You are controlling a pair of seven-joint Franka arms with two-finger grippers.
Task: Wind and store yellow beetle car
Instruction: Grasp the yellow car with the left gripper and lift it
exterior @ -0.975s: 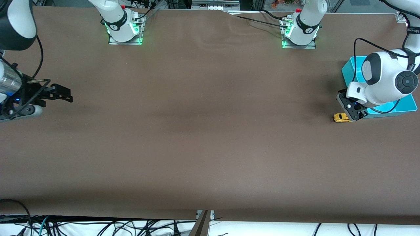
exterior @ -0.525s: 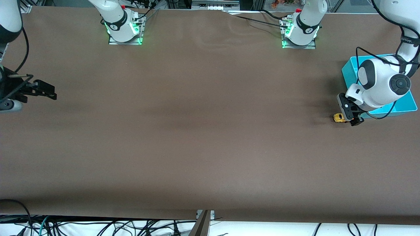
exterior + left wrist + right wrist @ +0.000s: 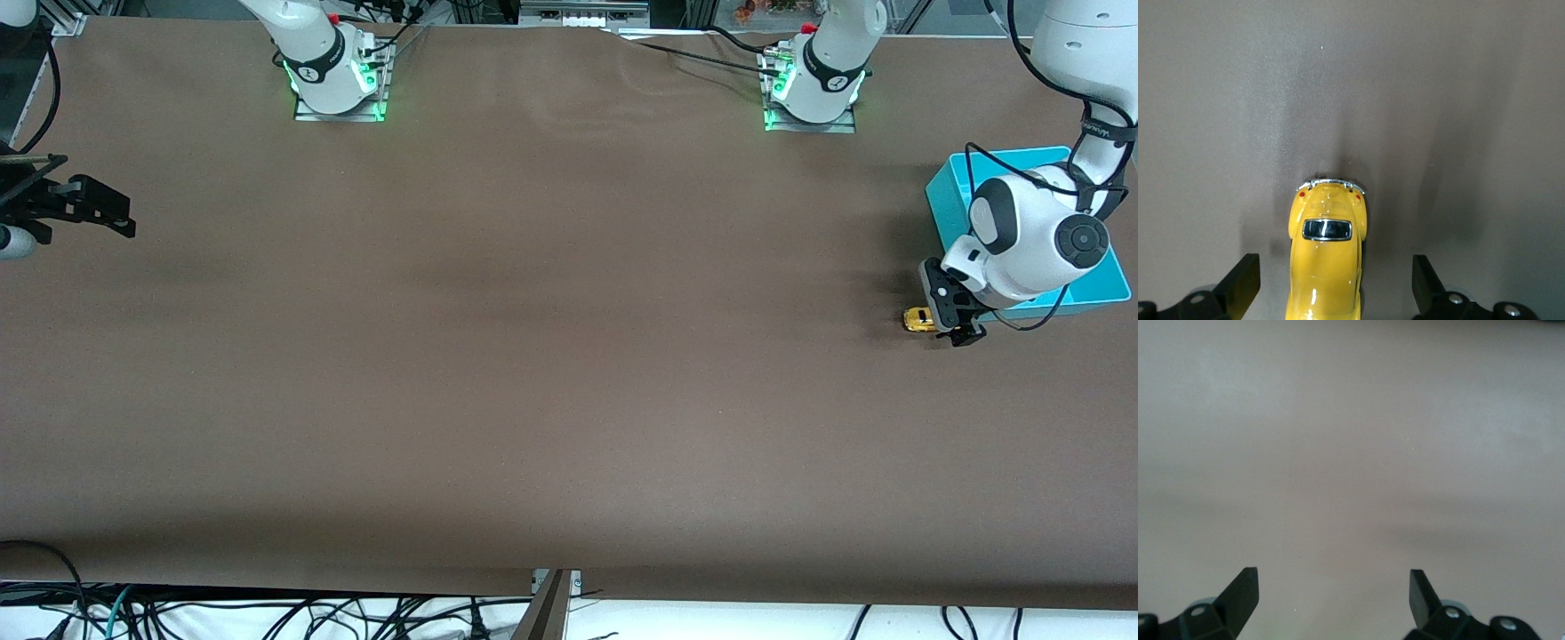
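Left wrist view | left gripper [image 3: 1331, 293] jaws wide, straddling yellow beetle car [image 3: 1327, 257] | right gripper [image 3: 1331, 603] open, empty, waiting

Yellow beetle car [image 3: 1326, 267] front cut off

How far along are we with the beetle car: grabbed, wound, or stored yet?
Nothing looks finished. The car sits on the table beside the blue bin, not in it. In hand: the left gripper is down around the car, jaws open on either side, no grip yet. Left: close, wind it, put it in the bin. The right gripper waits open at its own end of the table.
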